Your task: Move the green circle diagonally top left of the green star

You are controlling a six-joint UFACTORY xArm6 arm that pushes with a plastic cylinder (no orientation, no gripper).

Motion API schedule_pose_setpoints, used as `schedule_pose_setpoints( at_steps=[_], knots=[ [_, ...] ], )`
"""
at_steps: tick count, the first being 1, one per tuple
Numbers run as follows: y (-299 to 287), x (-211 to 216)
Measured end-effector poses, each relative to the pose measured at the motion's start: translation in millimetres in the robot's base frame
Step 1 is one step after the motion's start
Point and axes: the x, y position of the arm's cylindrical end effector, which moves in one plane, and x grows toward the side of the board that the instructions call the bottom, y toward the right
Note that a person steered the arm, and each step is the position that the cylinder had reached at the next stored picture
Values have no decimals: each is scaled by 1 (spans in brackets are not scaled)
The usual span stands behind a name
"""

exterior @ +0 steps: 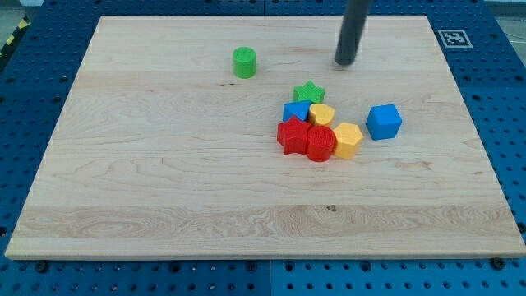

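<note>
**Camera view: green circle apart from the cluster, rod near the top edge**

Camera view shows a wooden board (pixel 164 189) on a blue pegboard table (pixel 25 123); the green circle (pixel 244 62) stands alone toward the board's top edge, slightly left of centre, upright on its flat face; being round, it has no long axis along the board and no heading that can be read. It lies up and to the view's left of the green star (pixel 309 91), well apart from it.

The green star sits at the top of a tight cluster; just below it are a blue block (pixel 294 112) and a yellow heart-like block (pixel 321 114); below those, a red star (pixel 292 136), a red round block (pixel 320 143) and a yellow block (pixel 348 140), all touching or nearly so; a blue cube (pixel 384 122) stands just to the right, apart.

My tip (pixel 344 62) rests above and right of the green star, touching no block; it is a bare rod, with no claw to clench or release. No container is present.
</note>
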Motion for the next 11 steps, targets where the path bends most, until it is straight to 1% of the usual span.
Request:
schedule_pose_setpoints(
  at_steps=[1, 2, 3, 4, 5, 6, 7, 8, 9, 10, 11],
  knots=[
    [-61, -25],
    [-131, -35],
    [-205, -37],
    [-252, -27],
    [-251, -12],
    [-218, -4],
    [-171, -1],
    [-155, 0],
    [-190, 0],
    [-199, 7],
    [-187, 21]
  ],
)
